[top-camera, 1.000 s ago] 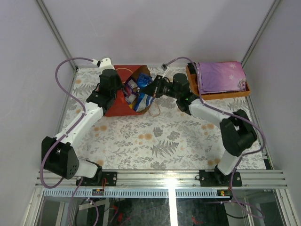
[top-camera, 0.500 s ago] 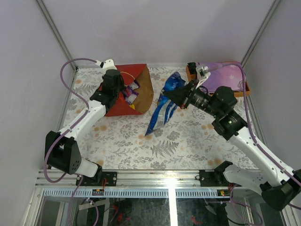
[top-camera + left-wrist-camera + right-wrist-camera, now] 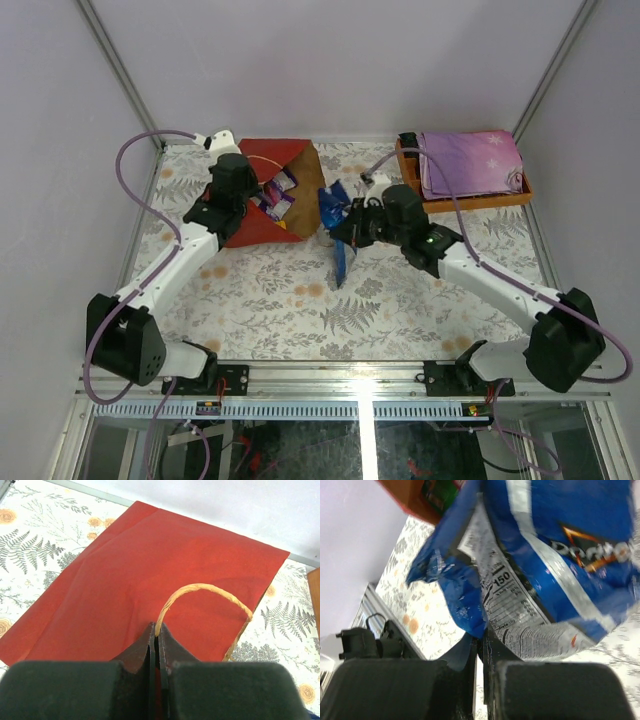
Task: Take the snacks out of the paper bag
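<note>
1. At the left side of the paper bag [image 3: 270, 152]: left gripper [image 3: 156, 630], fingers pinched tight on the tan loop handle [image 3: 200, 587], same grip as one second ago. Paper bag kept lying on its side, mouth to the right.
2. Inside the mouth of the paper bag: small purple packets [image 3: 281, 196] left behind, and a green packet [image 3: 437, 492] seen from the right wrist view. Not possible to tell how many more.
3. Just right of the paper bag mouth: blue Doritos bag [image 3: 332, 205], now completely outside. One second ago still in the mouth, half a second ago lifted high and farther from the paper bag, now lowered. Bottom end near or on the tablecloth [image 3: 330, 300], cannot tell which.
4. Further right of the paper bag: right gripper [image 3: 480, 640], jaws narrow, clamped on a crumpled edge of the Doritos bag.
5. Meaning for the task, only as a judgement: biggest snack out. Probably next to release it beside the paper bag and to go back for the small packets.
</note>
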Available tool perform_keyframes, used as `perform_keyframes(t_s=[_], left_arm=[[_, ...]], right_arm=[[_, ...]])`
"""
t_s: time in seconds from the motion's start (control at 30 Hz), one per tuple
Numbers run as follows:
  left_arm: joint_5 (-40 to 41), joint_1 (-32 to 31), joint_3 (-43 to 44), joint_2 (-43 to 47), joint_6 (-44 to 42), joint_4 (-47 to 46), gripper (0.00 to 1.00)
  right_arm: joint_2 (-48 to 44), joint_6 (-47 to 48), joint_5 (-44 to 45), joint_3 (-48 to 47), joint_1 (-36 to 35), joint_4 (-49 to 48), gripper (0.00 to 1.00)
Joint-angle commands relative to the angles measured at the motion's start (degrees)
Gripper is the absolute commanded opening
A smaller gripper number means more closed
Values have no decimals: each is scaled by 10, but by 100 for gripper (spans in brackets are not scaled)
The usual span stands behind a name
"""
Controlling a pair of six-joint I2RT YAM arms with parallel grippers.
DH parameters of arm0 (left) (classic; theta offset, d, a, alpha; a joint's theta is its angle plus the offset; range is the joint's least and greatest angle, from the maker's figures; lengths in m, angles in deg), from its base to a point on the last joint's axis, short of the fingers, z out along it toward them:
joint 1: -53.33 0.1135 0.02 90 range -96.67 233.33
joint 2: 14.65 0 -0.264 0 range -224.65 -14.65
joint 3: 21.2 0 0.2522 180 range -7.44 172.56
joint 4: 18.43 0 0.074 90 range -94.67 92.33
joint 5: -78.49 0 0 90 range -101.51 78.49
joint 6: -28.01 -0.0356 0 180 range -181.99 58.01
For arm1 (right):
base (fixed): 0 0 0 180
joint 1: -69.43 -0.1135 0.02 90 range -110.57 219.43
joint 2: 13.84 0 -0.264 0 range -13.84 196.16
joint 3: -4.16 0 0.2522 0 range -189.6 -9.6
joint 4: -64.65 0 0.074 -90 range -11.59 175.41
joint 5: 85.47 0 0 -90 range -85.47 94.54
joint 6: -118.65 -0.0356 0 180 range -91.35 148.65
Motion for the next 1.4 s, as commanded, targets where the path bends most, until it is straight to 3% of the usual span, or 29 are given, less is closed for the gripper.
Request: perform_keyframes(t_s=[0.0,0.17,0.3,0.33,0.4,0.43,0.47,0.5,0.67,0.8,0.9,1.0,1.1,1.2,1.37], left_arm=[[48,5,-12,21,-10,-1,0],[48,8,-16,34,-12,1,0],[39,10,-25,35,-6,-5,0],[36,10,-25,34,-5,-6,0],[27,11,-23,30,-3,-6,0],[26,11,-22,28,-4,-4,0],[26,11,-21,28,-5,-1,0],[28,11,-20,28,-8,1,0],[41,11,-23,34,-12,7,0],[23,11,-27,37,1,4,0],[0,11,-29,36,11,0,0],[-18,11,-31,35,17,-2,0],[-27,11,-32,34,17,-1,0],[-27,12,-34,35,13,3,0],[-23,11,-35,35,10,-1,0]], right_arm=[[-14,-15,-21,-57,-43,-64,0],[-105,25,51,17,-9,-24,0],[-127,-40,-16,106,165,-19,3],[-115,-49,-23,120,207,-13,16],[-78,-58,-14,129,278,17,69],[-61,-56,-2,126,294,36,87],[-47,-52,15,120,300,56,97],[-42,-45,34,113,301,75,100],[-128,-49,124,128,281,69,99],[-163,-11,281,87,177,134,99],[-150,-7,301,87,137,145,100],[-110,5,302,88,136,142,95],[-40,50,304,47,135,162,80],[37,90,354,-13,135,209,75],[136,128,342,-90,135,263,68]])
